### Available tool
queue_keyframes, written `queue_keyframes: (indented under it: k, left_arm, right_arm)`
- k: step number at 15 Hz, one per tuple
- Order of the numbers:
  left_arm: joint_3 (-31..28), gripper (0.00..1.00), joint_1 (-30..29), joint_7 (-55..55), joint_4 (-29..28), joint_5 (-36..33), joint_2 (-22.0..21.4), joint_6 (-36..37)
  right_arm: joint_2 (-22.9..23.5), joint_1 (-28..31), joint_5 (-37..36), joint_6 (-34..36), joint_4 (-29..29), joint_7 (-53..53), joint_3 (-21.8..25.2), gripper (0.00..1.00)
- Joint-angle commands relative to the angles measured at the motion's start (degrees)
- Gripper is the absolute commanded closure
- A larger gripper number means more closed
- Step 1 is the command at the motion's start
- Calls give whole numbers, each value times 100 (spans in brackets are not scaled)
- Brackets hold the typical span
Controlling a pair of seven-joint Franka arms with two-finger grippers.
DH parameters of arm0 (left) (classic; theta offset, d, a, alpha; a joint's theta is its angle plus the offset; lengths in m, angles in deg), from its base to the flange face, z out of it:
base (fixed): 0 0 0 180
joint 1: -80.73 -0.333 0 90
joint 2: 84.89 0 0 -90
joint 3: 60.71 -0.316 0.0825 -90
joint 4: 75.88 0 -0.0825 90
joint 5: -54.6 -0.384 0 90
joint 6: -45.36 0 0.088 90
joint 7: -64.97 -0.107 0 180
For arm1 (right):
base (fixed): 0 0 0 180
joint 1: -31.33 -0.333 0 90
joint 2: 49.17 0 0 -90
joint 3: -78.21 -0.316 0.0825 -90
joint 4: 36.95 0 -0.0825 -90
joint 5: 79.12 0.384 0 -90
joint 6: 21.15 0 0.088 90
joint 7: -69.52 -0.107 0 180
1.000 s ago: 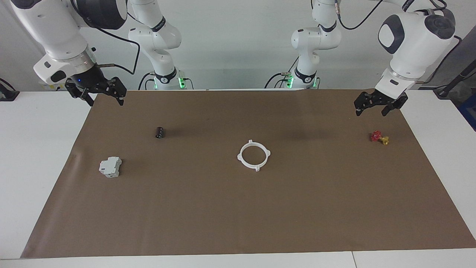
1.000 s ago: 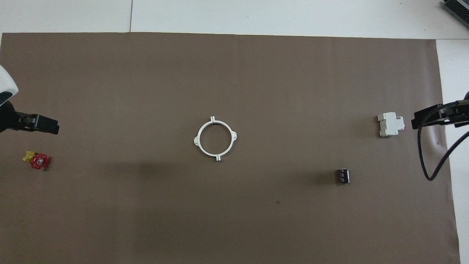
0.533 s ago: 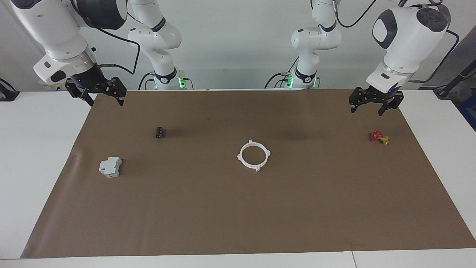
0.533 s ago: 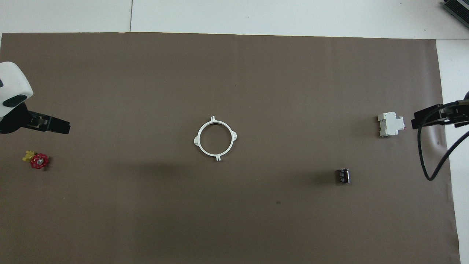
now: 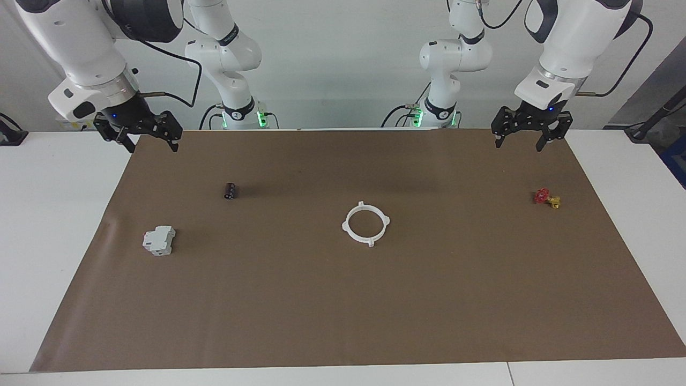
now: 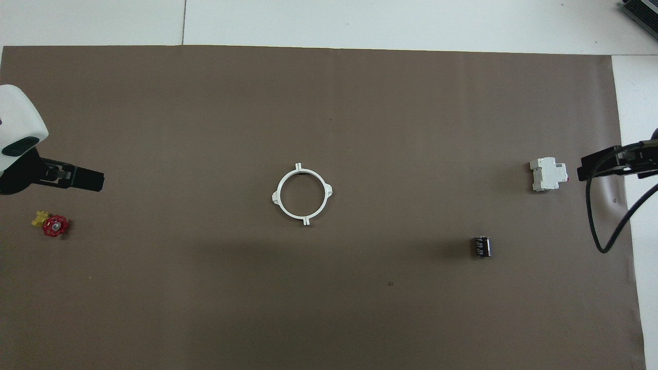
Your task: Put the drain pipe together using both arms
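Note:
The drain pipe's two white half-ring arcs lie joined as one flat ring (image 5: 345, 225) with small tabs, in the middle of the brown mat; the ring also shows in the overhead view (image 6: 278, 196). My left gripper (image 5: 517, 143) hangs open and empty in the air over the mat, at the left arm's end (image 6: 85, 178). My right gripper (image 5: 153, 145) hangs open and empty over the mat's side at the right arm's end (image 6: 596, 167). Both are well apart from the ring.
A small red and yellow valve (image 5: 546, 198) lies on the mat below the left gripper. A grey-white boxy block (image 5: 159, 240) and a small black cylinder (image 5: 230, 190) lie toward the right arm's end. The brown mat (image 5: 343, 311) covers most of the white table.
The left arm has lifted and swung its gripper up and a little toward the table's middle, away from the valve. The right arm and the ring have not moved.

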State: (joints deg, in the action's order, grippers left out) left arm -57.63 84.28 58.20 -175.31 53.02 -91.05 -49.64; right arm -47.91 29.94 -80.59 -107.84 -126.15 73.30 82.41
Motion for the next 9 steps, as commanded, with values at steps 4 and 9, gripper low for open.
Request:
queue_keyframes:
  k: [4, 9]
  left_arm:
    - [-27, 0, 33, 660, 125, -71, 18, 201]
    - [-27, 0, 6, 686, 116, -88, 18, 105]
  right_arm:
    - [-91, 24, 102, 73, -53, -71, -16, 0]
    - [-91, 24, 102, 73, -53, -71, -16, 0]
